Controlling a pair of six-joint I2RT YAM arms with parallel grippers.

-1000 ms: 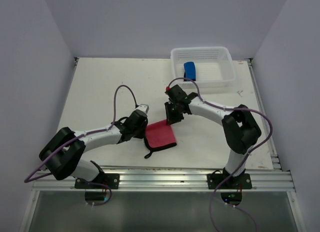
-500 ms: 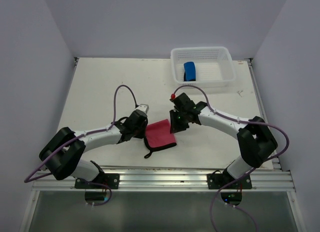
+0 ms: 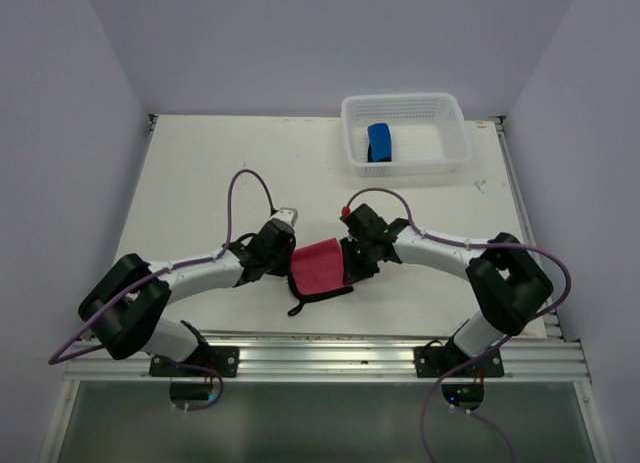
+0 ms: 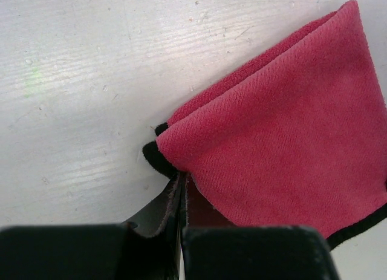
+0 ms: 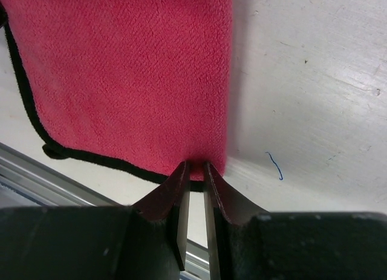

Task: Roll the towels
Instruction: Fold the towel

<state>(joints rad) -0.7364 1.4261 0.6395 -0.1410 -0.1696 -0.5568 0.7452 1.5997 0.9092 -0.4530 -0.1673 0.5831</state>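
The folded pink-red towel [image 3: 320,268] lies flat near the table's [image 3: 220,173] front edge, well apart from the basket [image 3: 455,133] holding the rolled blue towel [image 3: 379,141]. Both arms reach inward, low and bent. The left gripper [image 4: 181,182] is clamped on the towel's dark-edged left corner. The right gripper [image 5: 195,169] has its fingers nearly together at the folded right edge; whether it grips the cloth is unclear.
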